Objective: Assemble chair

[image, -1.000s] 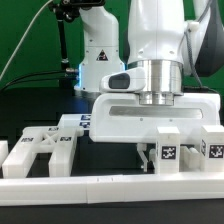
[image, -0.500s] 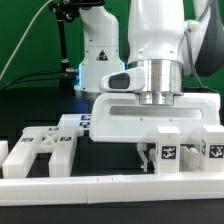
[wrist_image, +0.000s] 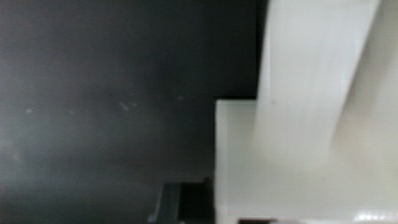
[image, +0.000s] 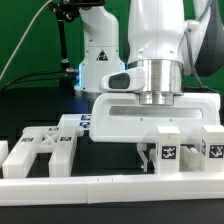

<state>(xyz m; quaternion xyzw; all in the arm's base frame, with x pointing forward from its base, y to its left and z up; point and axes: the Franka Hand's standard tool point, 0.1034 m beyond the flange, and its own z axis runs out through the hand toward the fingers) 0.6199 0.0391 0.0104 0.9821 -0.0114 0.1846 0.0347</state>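
- Exterior view, task parts: the chair [image: 45, 148] lies in loose matte white parts along the table's front edge, just behind the low white rim wall [image: 100, 182].
- One group of bars and blocks [image: 72, 125] sits toward the front corner on the exterior view's left. Two tagged blocks [image: 168, 152] stand near the front edge toward the exterior view's right.
- Labels: the parts carry black-and-white square tags. They sit on the top faces in the left group and on the camera-facing sides of the right blocks. The patterns are too small to read any further.
- The gripper [image: 148, 150] hangs low over the front edge between the two groups, just beside the nearer right block. Its wide white body hides most of the fingers. They are drawn nearly together, and whether anything thin sits between them cannot be told.
- Surface and room: the table [image: 40, 105] is matte black. Behind it stands the white arm base [image: 100, 50] with a small blue light [image: 72, 70]. A green backdrop [image: 30, 70] shows at both sides.
- Wrist view: the picture is blurred. A white chair part [wrist_image: 311, 120] with a stepped outline fills one side, very close to the camera, against the dark table surface [wrist_image: 107, 100].
- A small dark blocky shape [wrist_image: 178, 203] sits beside the white part. What it is cannot be told.
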